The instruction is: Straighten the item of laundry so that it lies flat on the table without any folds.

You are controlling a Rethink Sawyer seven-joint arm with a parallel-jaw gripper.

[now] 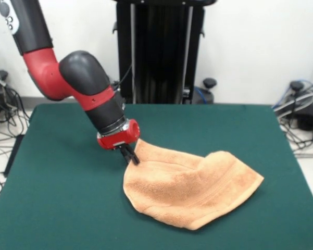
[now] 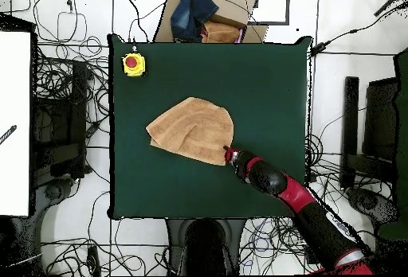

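At the centre of the front view, the end effector point(image 1: 130, 154) is clenched on the upper-left corner of the orange-tan towel point(image 1: 190, 185), lifting it slightly while the rest lies rumpled, with folds, lower right of centre on the dark green counter point(image 1: 62, 187).

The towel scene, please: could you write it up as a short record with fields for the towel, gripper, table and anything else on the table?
towel: orange-tan towel, rumpled, with folds, one corner lifted toward the arm
gripper: gripper shut on the towel's corner, the arm slanting down from the front view's upper left
table: dark green table, towel near its middle
other item: yellow box with red button at a table corner in the overhead view, apart from the towel
task state: towel not yet flat
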